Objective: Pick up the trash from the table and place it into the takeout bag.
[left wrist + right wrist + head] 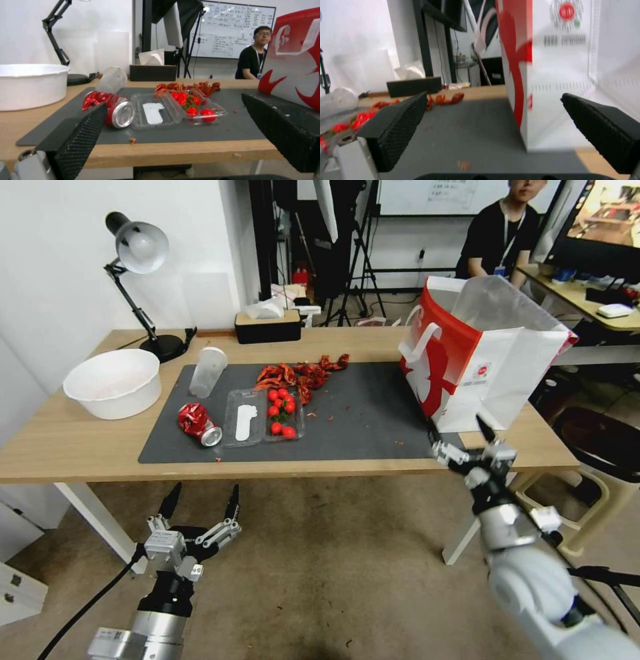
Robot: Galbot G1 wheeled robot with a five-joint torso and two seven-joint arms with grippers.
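On the table, a dark grey mat carries the trash: a crushed red can, a frosted plastic cup on its side, an open clear box of cherry tomatoes and red shell scraps. A white round bowl sits left of the mat. The takeout bag stands open at the right end. My left gripper is open in front of the table's front edge, above table height, facing the can. My right gripper is open at the front edge, just before the bag.
A desk lamp and a black tissue box stand along the table's back edge. A stool is beside the right end. The mat between the tomato box and the bag holds only crumbs.
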